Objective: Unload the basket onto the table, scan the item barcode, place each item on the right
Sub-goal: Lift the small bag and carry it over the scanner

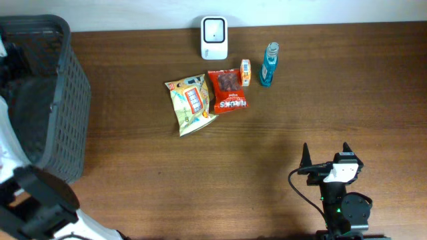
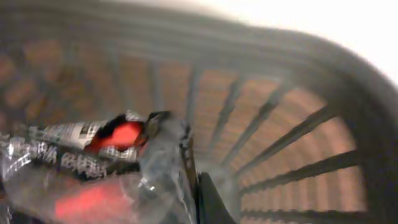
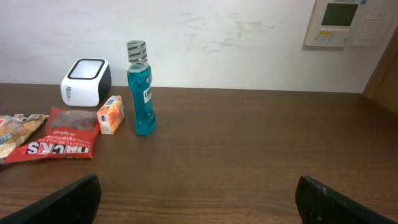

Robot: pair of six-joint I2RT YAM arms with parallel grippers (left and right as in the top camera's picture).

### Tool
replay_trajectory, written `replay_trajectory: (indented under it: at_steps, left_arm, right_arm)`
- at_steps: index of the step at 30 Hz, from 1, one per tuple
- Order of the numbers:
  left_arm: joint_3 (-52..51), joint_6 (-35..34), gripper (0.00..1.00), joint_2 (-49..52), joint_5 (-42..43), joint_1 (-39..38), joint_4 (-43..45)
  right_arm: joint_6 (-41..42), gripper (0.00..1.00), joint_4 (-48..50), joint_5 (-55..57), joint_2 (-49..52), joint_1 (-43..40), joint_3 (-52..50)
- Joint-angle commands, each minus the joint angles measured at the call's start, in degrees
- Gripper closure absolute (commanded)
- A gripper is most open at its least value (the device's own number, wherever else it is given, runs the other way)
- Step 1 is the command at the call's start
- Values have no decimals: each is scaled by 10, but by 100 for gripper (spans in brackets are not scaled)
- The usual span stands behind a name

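Left wrist view badly blurred: crinkly packet [image 2: 93, 155] in basket [image 2: 298, 155], print unreadable. left gripper [image 2: 208, 202] mostly cut off at the bottom edge, can't tell if it holds the packet. Overhead: left arm [image 1: 40, 200] clipped at the corner. Right wrist: yellow packet [image 3: 12, 134] clipped at the left edge.

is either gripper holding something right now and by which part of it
The left gripper is shut on a crinkly red-and-clear packet inside the basket, apparently by its edge; blur hides the exact spot. The right gripper is open and holds nothing.
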Motion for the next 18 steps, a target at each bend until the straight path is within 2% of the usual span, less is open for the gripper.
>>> replay_trajectory:
  at_steps: [1, 5, 10, 15, 18]
  left_arm:
    - [15, -34, 100, -82, 118, 2, 33]
    - [15, -84, 100, -141, 189, -17, 62]
    - [15, -123, 100, -175, 248, -90, 79]
    - [12, -122, 100, -167, 246, -227, 60]
    - [12, -122, 100, -156, 177, -296, 25]
  right_arm:
    - [0, 2, -2, 7, -2, -3, -4]
    - [0, 1, -2, 7, -2, -3, -4]
    - [0, 2, -2, 7, -2, -3, -4]
    - [0, 2, -2, 7, -2, -3, -4]
    - [0, 2, -2, 7, -2, -3, -4]
